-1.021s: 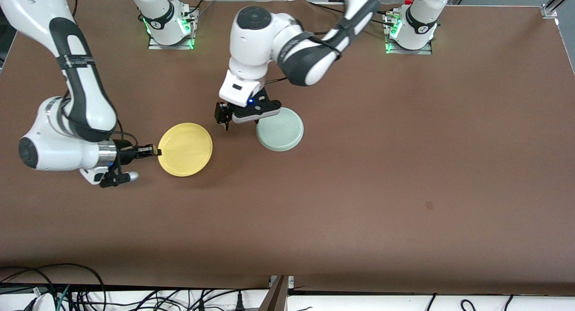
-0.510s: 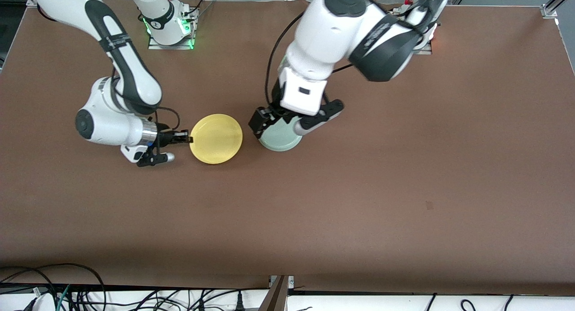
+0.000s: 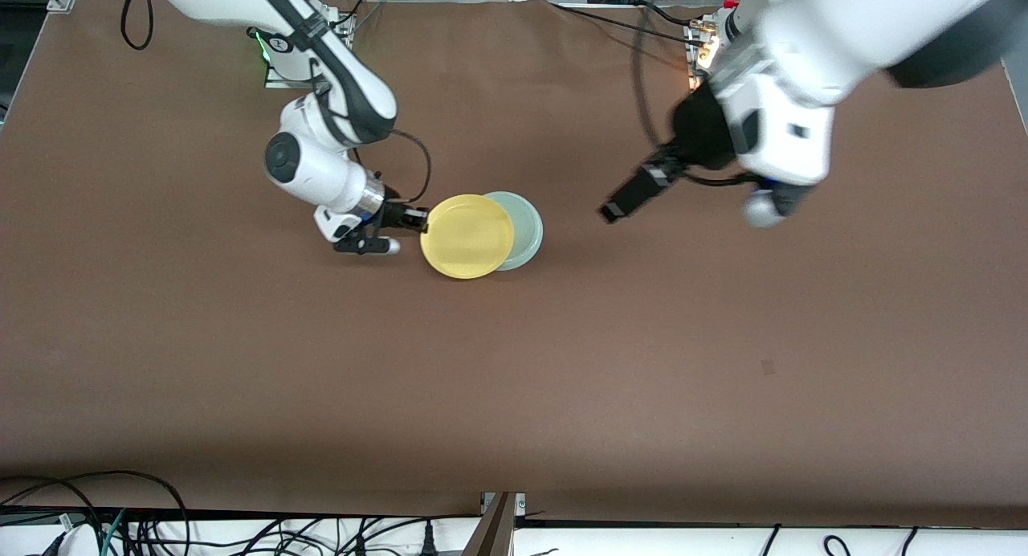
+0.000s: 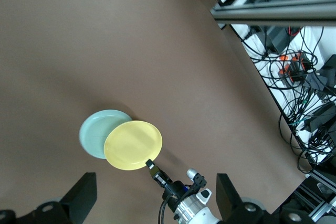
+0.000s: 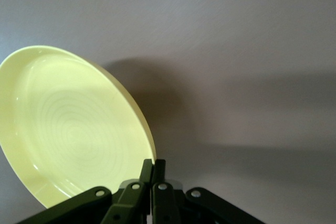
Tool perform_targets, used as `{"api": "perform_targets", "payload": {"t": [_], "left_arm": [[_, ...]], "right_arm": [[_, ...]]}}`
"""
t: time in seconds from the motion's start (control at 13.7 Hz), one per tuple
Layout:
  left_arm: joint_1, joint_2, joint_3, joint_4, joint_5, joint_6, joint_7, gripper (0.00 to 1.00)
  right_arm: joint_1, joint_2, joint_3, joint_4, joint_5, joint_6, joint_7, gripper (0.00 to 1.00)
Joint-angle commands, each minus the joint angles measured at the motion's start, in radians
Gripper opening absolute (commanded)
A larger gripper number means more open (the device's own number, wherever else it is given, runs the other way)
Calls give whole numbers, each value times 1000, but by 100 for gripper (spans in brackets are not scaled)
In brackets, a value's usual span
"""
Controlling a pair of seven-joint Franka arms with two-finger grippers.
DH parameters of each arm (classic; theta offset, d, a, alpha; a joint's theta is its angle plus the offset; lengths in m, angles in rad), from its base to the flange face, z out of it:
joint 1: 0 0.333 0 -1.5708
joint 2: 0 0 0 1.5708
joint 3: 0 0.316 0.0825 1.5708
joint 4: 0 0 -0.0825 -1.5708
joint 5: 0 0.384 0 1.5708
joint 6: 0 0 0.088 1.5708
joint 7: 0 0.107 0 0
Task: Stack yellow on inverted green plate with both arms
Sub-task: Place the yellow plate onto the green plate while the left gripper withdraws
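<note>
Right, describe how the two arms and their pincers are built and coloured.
Both arms are glossy white jointed shells with black bands at the joints. The right arm has a silver metal wrist ring, a looping black cable and a slim black right pincer; its base glows green. The left arm has a boxy white wrist block, thin black cables along it and a black left pincer.

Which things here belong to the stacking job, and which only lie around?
Job:
- yellow plate, held at its rim by the shut right tool, overlapping the green plate
- green plate, on the table
- left tool, open, up over bare table

Lying about:
- cables, along the table's near edge
</note>
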Motion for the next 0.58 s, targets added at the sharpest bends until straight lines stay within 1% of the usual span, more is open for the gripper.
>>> {"api": "perform_targets", "payload": {"t": [0.0,0.15,0.22,0.36,0.51], "left_arm": [[121,-69,-12,-31,-42,-129,184,100],[182,-92,1,-33,-34,-233,317,100],[216,-96,1,-36,-6,-288,407,100],[234,-125,2,-44,124,-346,614,100],[234,-147,-1,-50,270,-381,748,100]], "right_arm": [[48,18,-2,-9,18,62,59,0],[83,41,-2,-12,18,105,96,0],[99,44,-2,-17,18,113,104,0],[104,56,-4,-23,18,115,104,0],[104,76,-5,-24,18,127,104,0]]}}
